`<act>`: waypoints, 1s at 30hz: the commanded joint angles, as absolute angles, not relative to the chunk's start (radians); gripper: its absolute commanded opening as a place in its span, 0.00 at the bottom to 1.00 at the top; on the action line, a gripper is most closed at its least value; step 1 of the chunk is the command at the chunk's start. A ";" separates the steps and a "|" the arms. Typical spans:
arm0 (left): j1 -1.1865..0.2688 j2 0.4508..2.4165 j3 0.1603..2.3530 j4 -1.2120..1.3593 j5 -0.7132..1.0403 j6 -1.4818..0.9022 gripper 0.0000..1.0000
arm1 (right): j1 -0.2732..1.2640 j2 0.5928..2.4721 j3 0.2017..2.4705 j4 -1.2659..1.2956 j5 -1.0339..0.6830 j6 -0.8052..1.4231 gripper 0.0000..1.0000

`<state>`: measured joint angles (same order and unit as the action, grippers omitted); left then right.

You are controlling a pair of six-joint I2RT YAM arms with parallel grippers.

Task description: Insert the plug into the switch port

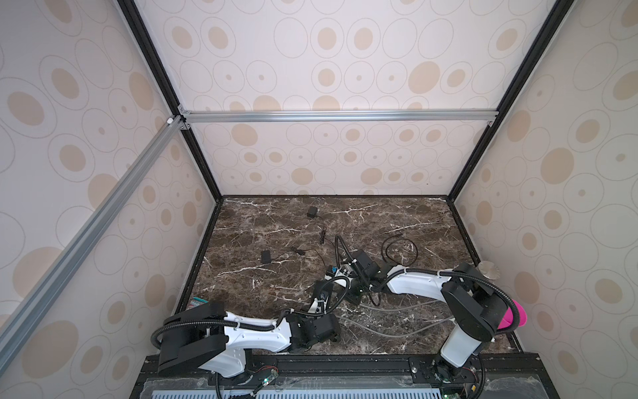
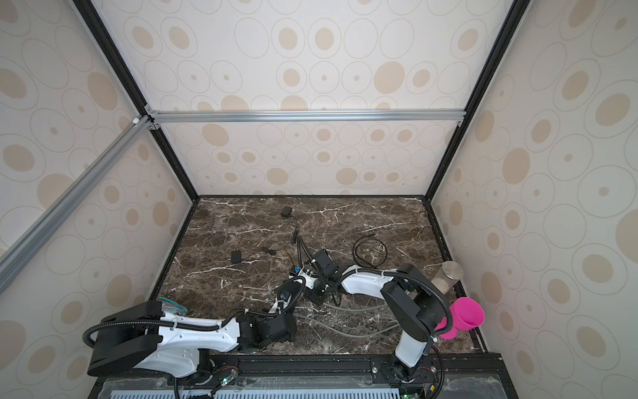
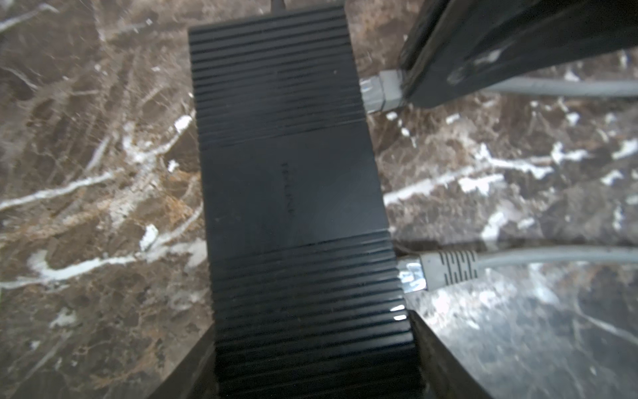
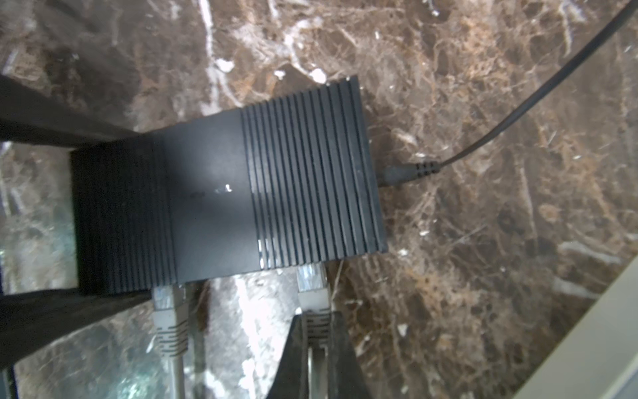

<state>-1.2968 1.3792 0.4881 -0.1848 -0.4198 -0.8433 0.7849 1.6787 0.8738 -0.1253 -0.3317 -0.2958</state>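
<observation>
The switch (image 3: 293,172) is a black ribbed box lying on the marble table, seen small in a top view (image 1: 353,297). My left gripper (image 3: 310,345) is shut on it, one finger pressed against each long side. My right gripper (image 4: 317,321) is shut on the grey plug (image 4: 312,293). The plug's clear tip meets the port side of the switch (image 4: 214,193); how deep it sits does not show. The left wrist view shows the same held plug (image 3: 383,89) at the switch's edge. A second grey plug (image 4: 169,311) sits in another port.
A black power lead (image 4: 407,172) enters the switch's end. Grey cables (image 1: 397,307) trail toward the front right. Two black adapters (image 1: 312,211) (image 1: 266,255) and a coiled black cable (image 1: 398,250) lie farther back. A metal cylinder (image 1: 488,271) and a pink cup (image 2: 466,316) stand at the right edge.
</observation>
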 commanded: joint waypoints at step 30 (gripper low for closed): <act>-0.906 0.990 0.540 -0.236 -0.059 -0.658 0.91 | 0.849 1.558 0.631 0.191 -0.139 -0.027 0.00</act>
